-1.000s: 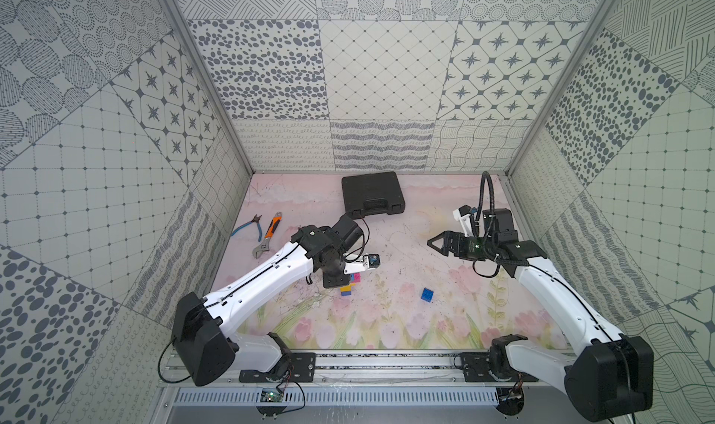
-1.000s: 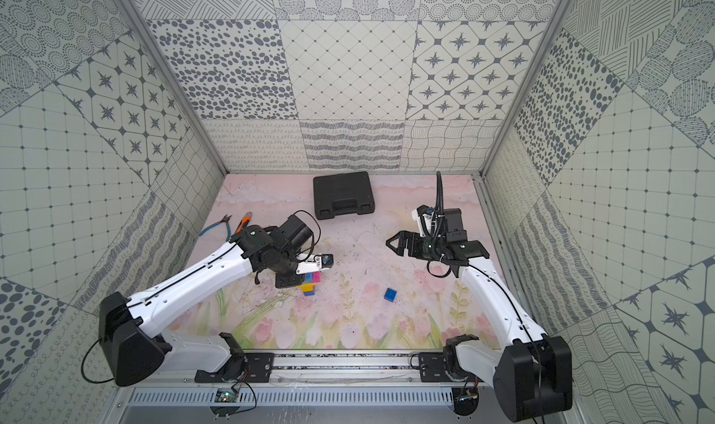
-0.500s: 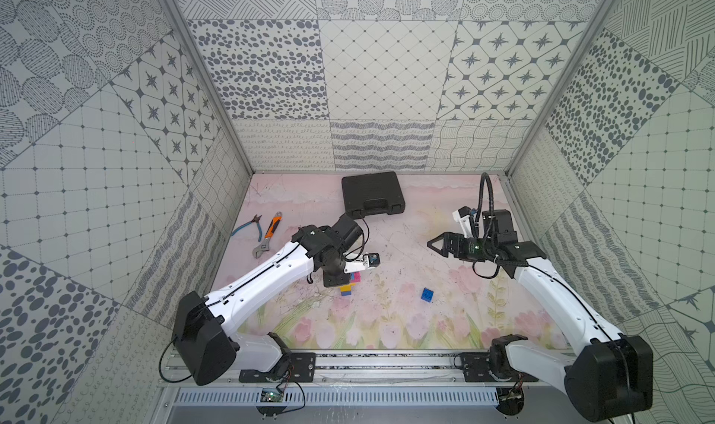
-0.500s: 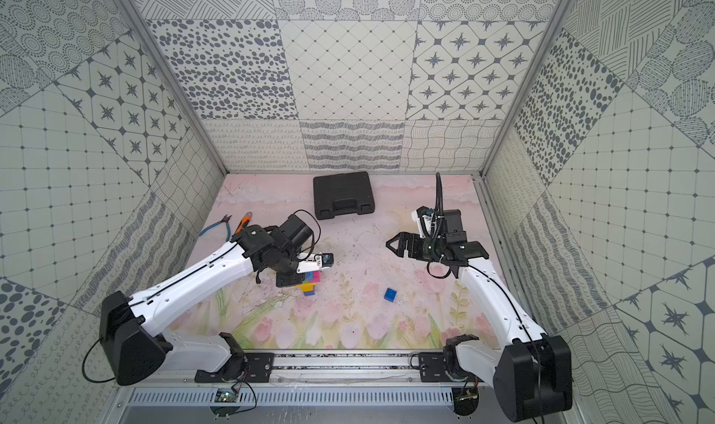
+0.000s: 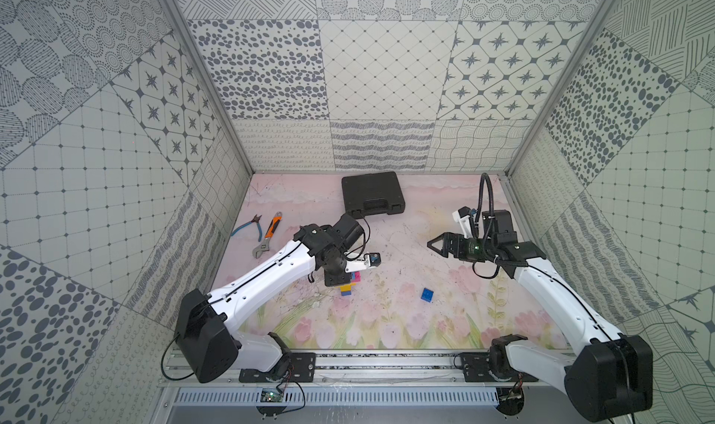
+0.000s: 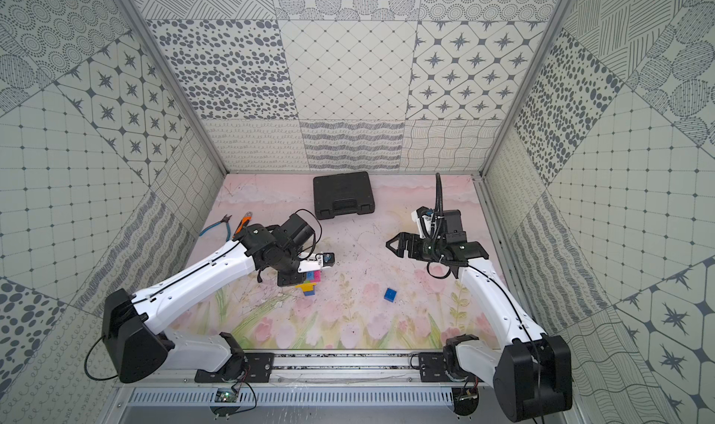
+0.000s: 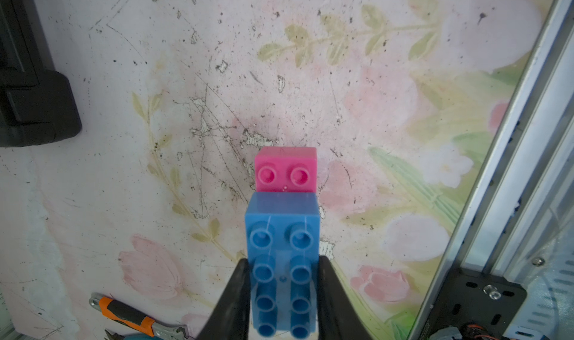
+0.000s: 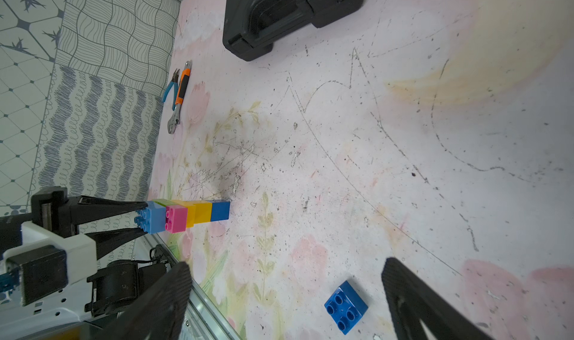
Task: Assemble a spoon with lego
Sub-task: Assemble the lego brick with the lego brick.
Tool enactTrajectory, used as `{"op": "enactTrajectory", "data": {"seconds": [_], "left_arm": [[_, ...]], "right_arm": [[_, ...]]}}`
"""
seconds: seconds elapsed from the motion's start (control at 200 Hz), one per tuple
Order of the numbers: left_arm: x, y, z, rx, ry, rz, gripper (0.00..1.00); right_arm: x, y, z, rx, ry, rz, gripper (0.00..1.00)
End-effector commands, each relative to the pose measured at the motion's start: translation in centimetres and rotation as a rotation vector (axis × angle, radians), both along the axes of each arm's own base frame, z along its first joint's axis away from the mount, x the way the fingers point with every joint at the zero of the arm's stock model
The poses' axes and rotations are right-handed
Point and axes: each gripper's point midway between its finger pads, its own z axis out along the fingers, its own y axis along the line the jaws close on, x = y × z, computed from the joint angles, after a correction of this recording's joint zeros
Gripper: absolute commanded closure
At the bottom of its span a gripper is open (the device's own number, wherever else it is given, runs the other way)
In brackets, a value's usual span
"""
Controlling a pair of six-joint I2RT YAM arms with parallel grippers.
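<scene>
Spoon point(image 5: 346, 288): upright on your bench point(image 5: 387, 325), left of centre, its top gripped by your left hand point(image 7: 283, 279).
Loose brick point(image 5: 427, 294): right of the spoon, well apart.
Case point(image 5: 373, 193): behind both, near the back wall.
Wrench point(image 5: 269, 234), pliers point(image 5: 247, 226): far left, side by side, possibly touching.

Our left arm point(image 5: 271, 275) reaches forward with the wrist bent down. Its end effector point(image 7: 282, 261) points straight down, jaws pressed on both sides of the spoon point(image 8: 186, 214). Our right arm point(image 5: 541, 286) holds its end effector point(image 5: 431, 244) slanted down, jaws wide apart and empty.
</scene>
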Motion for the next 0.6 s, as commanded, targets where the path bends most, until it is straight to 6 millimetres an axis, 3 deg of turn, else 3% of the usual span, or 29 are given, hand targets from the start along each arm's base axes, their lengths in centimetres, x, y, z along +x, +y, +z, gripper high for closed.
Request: {"op": "enactTrajectory", "data": {"seconds": [0.0, 0.555, 0.595], "left_arm": [[-1.7, 0.3, -0.9, 0.019, 0.096, -0.025, 0.91], [-3.2, 0.8, -3.1, 0.046, 0.178, -0.017, 0.93], [-2.9, 0.8, -3.0, 0.039, 0.160, -0.013, 0.89]], "right_arm": [[0.4, 0.2, 0.9, 0.003, -0.064, 0.015, 0.02], [0.1, 0.3, 0.3, 0.012, -0.056, 0.017, 0.02], [0.0, 0.3, 0.3, 0.011, -0.053, 0.017, 0.02]]}}
